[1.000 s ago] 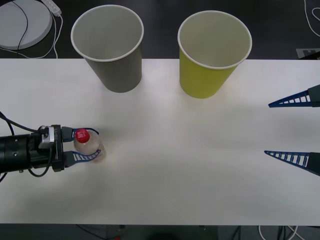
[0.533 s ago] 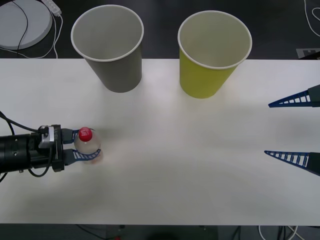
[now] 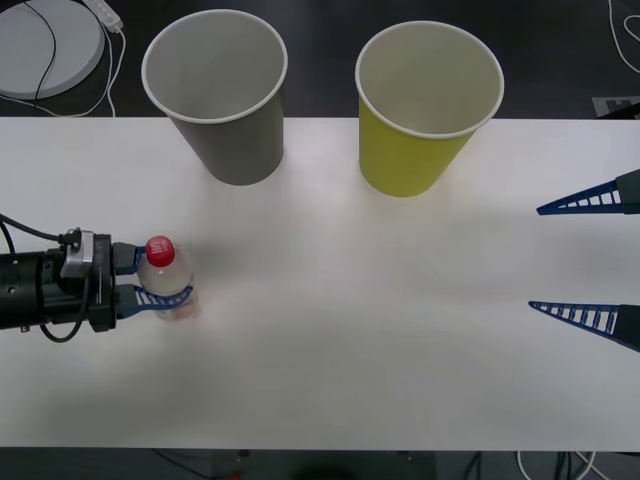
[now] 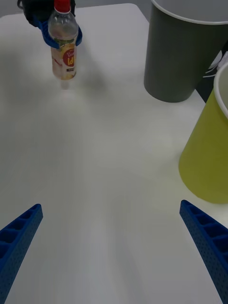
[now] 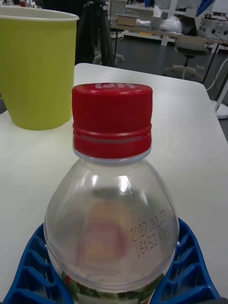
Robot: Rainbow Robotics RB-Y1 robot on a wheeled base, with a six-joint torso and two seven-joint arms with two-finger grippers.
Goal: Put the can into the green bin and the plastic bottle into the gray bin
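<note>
Two bins stand at the table's (image 3: 330, 380) far edge: gray bin (image 3: 222, 100) left, green bin (image 3: 420, 115) right; plastic bottle (image 3: 168, 280) near-left.

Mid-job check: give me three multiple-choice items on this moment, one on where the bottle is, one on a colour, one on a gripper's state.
1. Where is the plastic bottle?
A. inside the gray bin
B. in the left gripper, on the table's left side
C. lying beside the green bin

2. What colour is the bottle's cap?
A. red
B. white
C. green

3. How does the right gripper stand?
A. shut on the bottle
B. shut on nothing
C. open, holding nothing

Answers:
1 B: the left gripper has its blue fingers around the bottle, well short of the gray bin and green bin.
2 A: the left wrist view shows a red screw cap.
3 C: its fingers are spread wide apart at the table's right edge.
</note>
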